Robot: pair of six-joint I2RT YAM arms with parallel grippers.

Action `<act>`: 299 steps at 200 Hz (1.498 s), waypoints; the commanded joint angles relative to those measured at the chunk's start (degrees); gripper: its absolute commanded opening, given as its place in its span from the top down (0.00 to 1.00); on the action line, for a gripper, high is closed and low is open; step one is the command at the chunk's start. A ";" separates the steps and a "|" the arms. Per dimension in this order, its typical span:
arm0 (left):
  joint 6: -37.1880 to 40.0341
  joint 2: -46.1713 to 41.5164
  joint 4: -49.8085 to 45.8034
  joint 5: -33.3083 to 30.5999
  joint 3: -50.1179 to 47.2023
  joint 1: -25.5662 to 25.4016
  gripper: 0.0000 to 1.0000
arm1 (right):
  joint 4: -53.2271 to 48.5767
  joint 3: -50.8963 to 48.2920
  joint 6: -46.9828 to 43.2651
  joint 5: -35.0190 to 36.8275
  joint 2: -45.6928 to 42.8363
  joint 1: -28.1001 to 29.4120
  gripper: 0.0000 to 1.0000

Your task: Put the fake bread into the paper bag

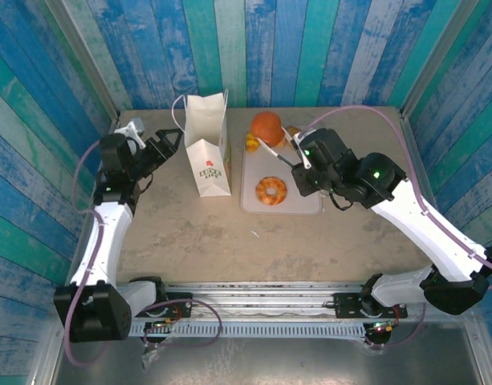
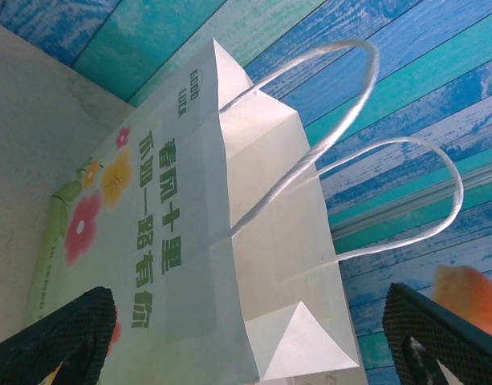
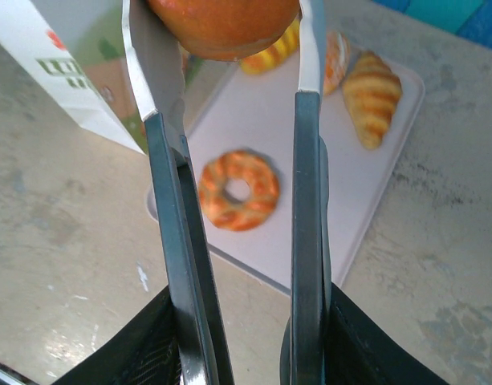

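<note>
The white paper bag (image 1: pixel 207 152) (image 2: pixel 229 241) stands upright, mouth open, left of the tray (image 1: pixel 287 206). My right gripper (image 1: pixel 303 168) (image 3: pixel 246 353) is shut on metal tongs (image 1: pixel 278 154) (image 3: pixel 169 241). Their tips pinch a round orange-brown bun (image 1: pixel 267 127) (image 3: pixel 221 24), held in the air above the tray's far end, just right of the bag. A ring doughnut (image 1: pixel 270 190) (image 3: pixel 238 189) and striped croissants (image 3: pixel 372 95) lie on the tray (image 3: pixel 310 233). My left gripper (image 1: pixel 167 143) (image 2: pixel 250 345) is open beside the bag's left side, its fingers (image 2: pixel 65 341) spread wider than the bag's narrow side.
The bag's cord handles (image 2: pixel 350 104) arch up from its rim. Blue and green plank walls (image 1: pixel 310 48) close the table on three sides. Bare tabletop (image 1: pixel 229 241) lies between the tray and the arm bases.
</note>
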 commanded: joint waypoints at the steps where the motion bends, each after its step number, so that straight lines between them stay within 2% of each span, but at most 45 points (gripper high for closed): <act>1: -0.89 3.75 4.07 4.18 2.65 0.03 0.14 | 1.44 5.14 -1.23 1.84 -0.06 1.89 0.57; 73: -1.16 9.15 6.38 2.73 3.65 -1.62 0.18 | 11.32 15.94 -3.72 -1.19 7.32 6.25 0.58; 128: -2.82 12.47 9.17 1.96 3.88 -2.12 0.24 | 21.49 19.52 0.68 -6.33 16.03 6.96 0.58; 194: -2.94 13.36 9.63 -0.36 2.56 -2.12 0.29 | 25.08 22.48 5.90 -5.43 25.74 6.68 0.58; 270: -0.47 13.53 6.81 -2.08 2.66 -2.12 0.54 | 24.24 15.23 9.98 -10.38 26.87 0.89 0.59; 299: 0.19 13.06 5.83 -3.20 2.73 -2.12 0.59 | 21.61 14.36 9.55 -11.19 27.51 -0.55 0.59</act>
